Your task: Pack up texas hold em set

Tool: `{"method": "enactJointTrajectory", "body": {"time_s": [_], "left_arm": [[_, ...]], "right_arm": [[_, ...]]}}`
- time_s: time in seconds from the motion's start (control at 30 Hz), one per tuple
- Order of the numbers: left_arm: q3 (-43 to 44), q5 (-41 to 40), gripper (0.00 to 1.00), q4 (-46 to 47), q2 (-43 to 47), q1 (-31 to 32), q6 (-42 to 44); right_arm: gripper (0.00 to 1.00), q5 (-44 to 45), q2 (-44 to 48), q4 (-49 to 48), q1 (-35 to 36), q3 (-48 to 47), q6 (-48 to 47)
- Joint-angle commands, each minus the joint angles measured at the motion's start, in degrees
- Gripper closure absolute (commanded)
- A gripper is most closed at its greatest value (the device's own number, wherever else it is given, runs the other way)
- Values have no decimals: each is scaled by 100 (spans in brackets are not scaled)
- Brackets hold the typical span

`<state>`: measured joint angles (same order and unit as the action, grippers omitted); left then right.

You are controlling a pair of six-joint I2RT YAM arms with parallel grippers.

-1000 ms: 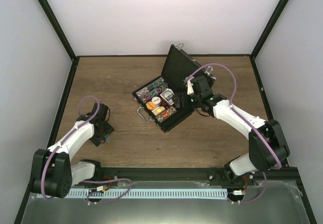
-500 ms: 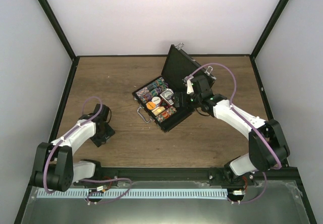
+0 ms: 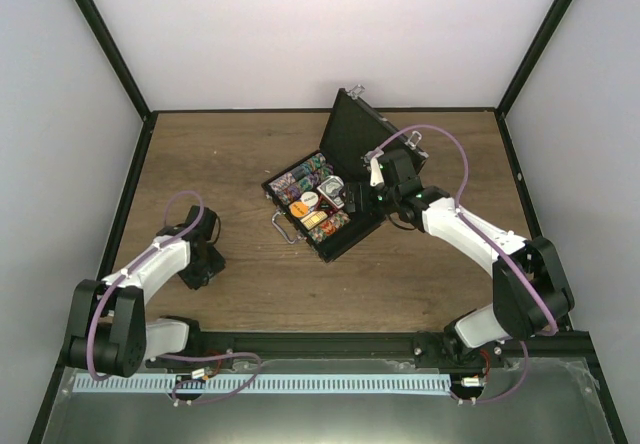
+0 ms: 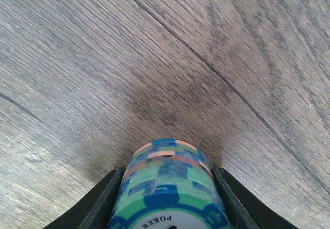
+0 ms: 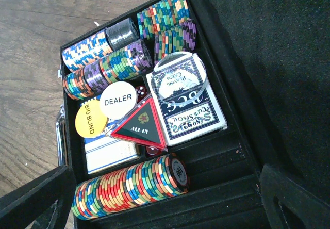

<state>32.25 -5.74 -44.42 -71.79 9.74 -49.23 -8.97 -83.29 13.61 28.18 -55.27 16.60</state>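
We find the left gripper (image 4: pixel 168 195) clamped on a loose chip stack (image 4: pixel 166 162): rigid, slippery, probably best squeezed endwise. The right gripper (image 5: pixel 165 208) gapes wide.

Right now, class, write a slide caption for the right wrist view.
Open right hand above the black case of poker chips, card decks and DEALER button.

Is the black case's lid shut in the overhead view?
No, the case lies open, its lid raised and the chips exposed.
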Motion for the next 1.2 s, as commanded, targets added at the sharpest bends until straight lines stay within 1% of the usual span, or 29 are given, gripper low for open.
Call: {"method": "enactJointTrajectory", "body": {"time_s": [0.0, 0.2, 0.27, 0.37, 0.47, 0.63, 0.77, 0.9, 0.97, 1.07, 1.17], "left_arm": [[-248, 433, 59, 265, -219, 8, 71], [-144, 612, 71, 447, -283, 67, 236], [59, 615, 76, 461, -305, 153, 381], [507, 600, 80, 452, -330, 351, 643], [1047, 586, 81, 448, -450, 683, 1097], [1946, 518, 81, 431, -795, 1401, 1926], [2469, 577, 81, 709, -922, 2051, 2629], [2744, 858, 80, 1089, -912, 2608, 3430], [2760, 1026, 79, 1329, -841, 2891, 3809], [2716, 1338, 79, 1609, -775, 3209, 4269], [2606, 1631, 79, 1846, -714, 3449, 4578]], "right_arm": [[0, -40, 54, -123, -58, -46, 35], [0, -43, 133, -98, -57, -54, 49], [0, -54, 226, -79, -59, -55, 56], [0, -167, 401, -64, -111, -25, 109], [0, -526, 597, -84, -304, 93, 305], [0, -1619, 892, -245, -825, 504, 846], [0, -2478, 1102, -344, -1012, 765, 1232], [0, -3340, 1224, -535, -1008, 1004, 1686], [2, -3717, 1237, -757, -1010, 1153, 1911], [4, -4026, 1192, -999, -989, 1321, 2174], [4, -4212, 1100, -1054, -899, 1328, 2242]]}}
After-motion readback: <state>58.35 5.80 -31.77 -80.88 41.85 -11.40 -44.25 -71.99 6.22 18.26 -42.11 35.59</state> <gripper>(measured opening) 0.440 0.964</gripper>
